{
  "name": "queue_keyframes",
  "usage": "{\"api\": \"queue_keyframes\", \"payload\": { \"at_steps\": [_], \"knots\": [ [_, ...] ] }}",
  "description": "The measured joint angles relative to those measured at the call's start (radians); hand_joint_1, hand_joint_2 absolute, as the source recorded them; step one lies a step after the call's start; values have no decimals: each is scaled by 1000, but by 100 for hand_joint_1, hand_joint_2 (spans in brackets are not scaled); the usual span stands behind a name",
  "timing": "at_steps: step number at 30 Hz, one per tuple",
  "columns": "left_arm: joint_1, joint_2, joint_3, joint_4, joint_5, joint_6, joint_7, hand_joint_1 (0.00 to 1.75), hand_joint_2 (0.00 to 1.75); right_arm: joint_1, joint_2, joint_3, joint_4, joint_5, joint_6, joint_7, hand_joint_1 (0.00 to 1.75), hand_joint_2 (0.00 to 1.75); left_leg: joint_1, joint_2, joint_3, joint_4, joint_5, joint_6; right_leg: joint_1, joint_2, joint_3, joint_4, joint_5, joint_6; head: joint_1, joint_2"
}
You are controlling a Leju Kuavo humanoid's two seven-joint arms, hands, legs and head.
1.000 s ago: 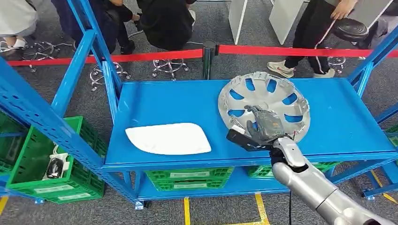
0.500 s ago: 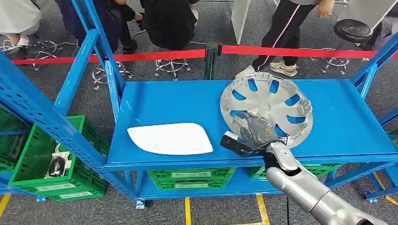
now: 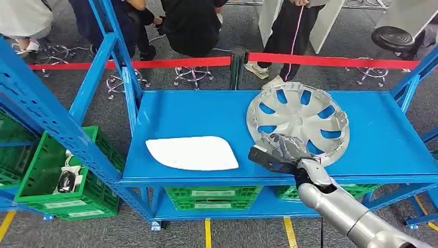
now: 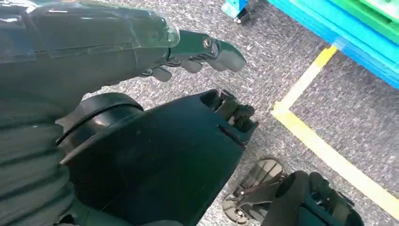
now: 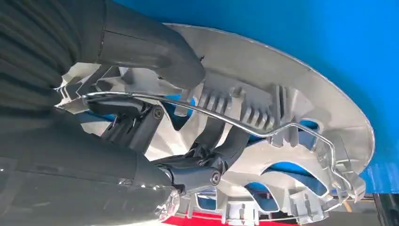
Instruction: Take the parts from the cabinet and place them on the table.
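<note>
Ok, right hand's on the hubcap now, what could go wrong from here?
The right hand grips only the near rim of the hubcap, so the cap could tip or slip when lifted. In the right wrist view, fingers reach through the spokes near the wire ring and may snag. The white panel lies close beside it and could get swept.

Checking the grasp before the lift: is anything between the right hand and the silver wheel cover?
Nothing visible. The right hand is already at the wheel cover, fingers through its openings. The white panel lies apart, beside it.

Bright, even light; soft shadows
</note>
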Motion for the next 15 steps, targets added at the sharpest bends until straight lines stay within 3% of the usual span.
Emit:
{"api": "queue_keyframes", "payload": {
  "at_steps": [7,11,15],
  "knots": [
    [0,0,0,-3,42,-27,-23,0,175,54,-33,-14,-19,-19,-35,25,175,175,5,-9,10,-1,-1,1,2,-5,17,-10,-1,0,0,0],
    [-1,-2,0,-6,51,-50,-17,0,175,83,-52,-27,-39,-21,-35,32,175,175,8,-10,16,-1,-4,2,5,-6,26,-16,-5,-8,1,0],
    [-1,-2,-1,-6,55,-54,-17,0,175,106,-71,-39,-62,-21,-39,41,175,175,8,-11,16,-1,-4,2,5,-6,28,-18,-5,-8,1,0]
  ]
}}
